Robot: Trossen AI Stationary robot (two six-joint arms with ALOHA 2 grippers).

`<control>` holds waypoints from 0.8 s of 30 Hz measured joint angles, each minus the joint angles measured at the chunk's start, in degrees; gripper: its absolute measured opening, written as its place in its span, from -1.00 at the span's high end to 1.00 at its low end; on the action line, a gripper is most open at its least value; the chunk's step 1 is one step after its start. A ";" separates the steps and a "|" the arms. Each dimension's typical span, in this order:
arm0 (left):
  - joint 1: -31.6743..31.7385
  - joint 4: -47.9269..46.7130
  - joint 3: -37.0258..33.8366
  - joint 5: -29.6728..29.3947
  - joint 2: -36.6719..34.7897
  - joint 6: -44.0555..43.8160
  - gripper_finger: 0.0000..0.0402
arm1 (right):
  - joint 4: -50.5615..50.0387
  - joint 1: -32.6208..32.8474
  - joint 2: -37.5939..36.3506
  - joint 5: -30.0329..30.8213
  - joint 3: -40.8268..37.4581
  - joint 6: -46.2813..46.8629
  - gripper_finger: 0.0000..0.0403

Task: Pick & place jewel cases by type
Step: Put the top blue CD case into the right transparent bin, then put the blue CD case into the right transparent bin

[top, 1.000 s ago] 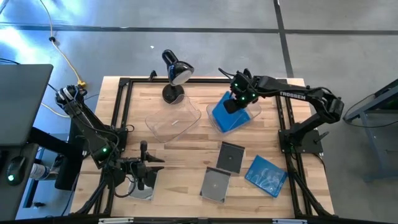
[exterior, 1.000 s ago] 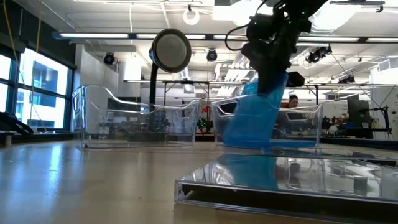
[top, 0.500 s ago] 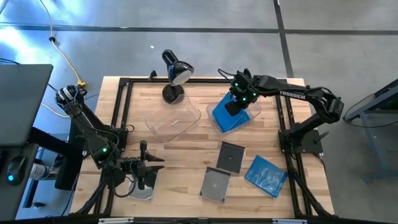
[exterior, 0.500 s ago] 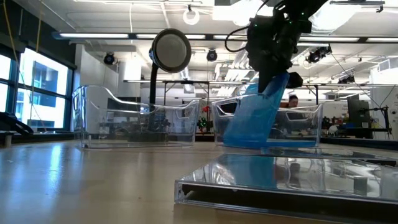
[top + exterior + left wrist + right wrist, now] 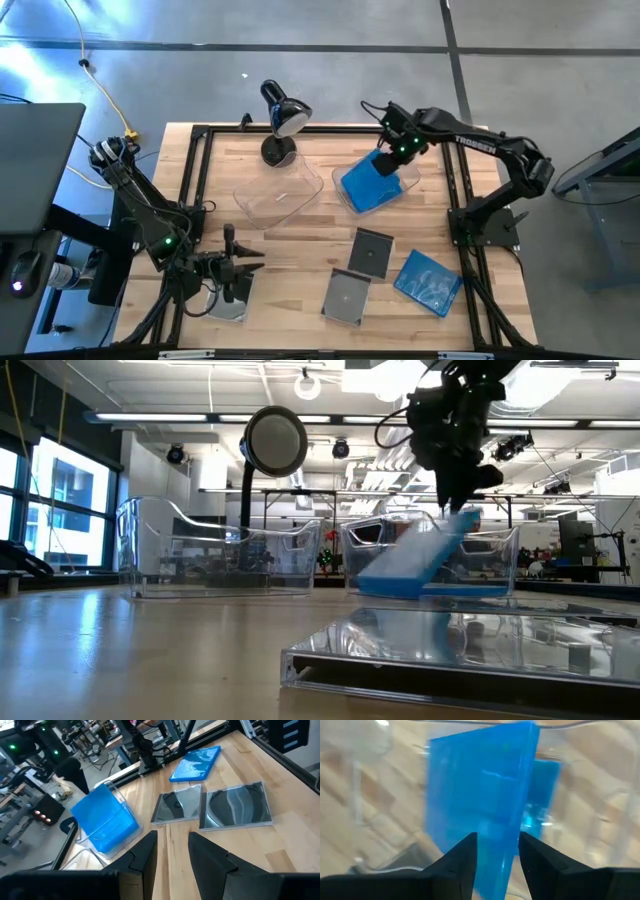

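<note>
My right gripper (image 5: 392, 152) hangs open over the clear bin (image 5: 398, 186) at the far right. It also shows in the low view (image 5: 455, 505). A blue jewel case (image 5: 415, 555) leans tilted in that bin, with its lower edge on other blue cases (image 5: 365, 185) and its upper end just under the fingers. It fills the right wrist view (image 5: 480, 805). My left gripper (image 5: 232, 275) waits open at the near left and holds nothing. One blue case (image 5: 428, 282) and two dark clear cases (image 5: 371, 252) (image 5: 346, 297) lie flat on the table. My right gripper's fingertips (image 5: 452, 500) point down and stand right above the tilted blue case's upper edge (image 5: 466, 518). I cannot tell whether they touch it.
An empty clear bin (image 5: 280, 195) stands at the far middle, with a black desk lamp (image 5: 282, 120) behind it. Another clear case (image 5: 228, 305) lies under my left arm. A black frame (image 5: 195, 180) runs around the table's edge. One clear case (image 5: 460, 650) fills the low view's foreground.
My right gripper has risen and gone toward the table's far right. The blue case in the bin has tipped from steeply upright to a low lean. Its upper end has dropped toward the right, and its lower edge has stayed in the bin.
</note>
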 joint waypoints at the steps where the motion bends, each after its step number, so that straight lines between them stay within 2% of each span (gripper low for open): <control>1: 0.00 0.00 0.00 -0.23 0.00 0.01 0.46 | -1.34 -0.45 0.00 0.96 0.65 -0.37 0.36; 11: 0.02 0.13 0.00 -3.00 0.00 -0.43 0.46 | -10.50 -2.13 0.00 0.50 10.33 -1.86 0.36; 15: 0.02 0.15 0.00 -3.00 0.00 -1.78 0.46 | -15.35 -0.76 0.00 0.69 15.63 1.18 0.36; 19: 0.02 0.15 0.00 -3.00 0.00 -3.44 0.46 | -20.64 4.17 -0.04 0.36 18.80 8.53 0.36; 24: 0.02 0.13 0.00 -3.00 0.00 -3.76 0.46 | -26.73 16.31 -0.04 0.39 18.21 17.72 0.36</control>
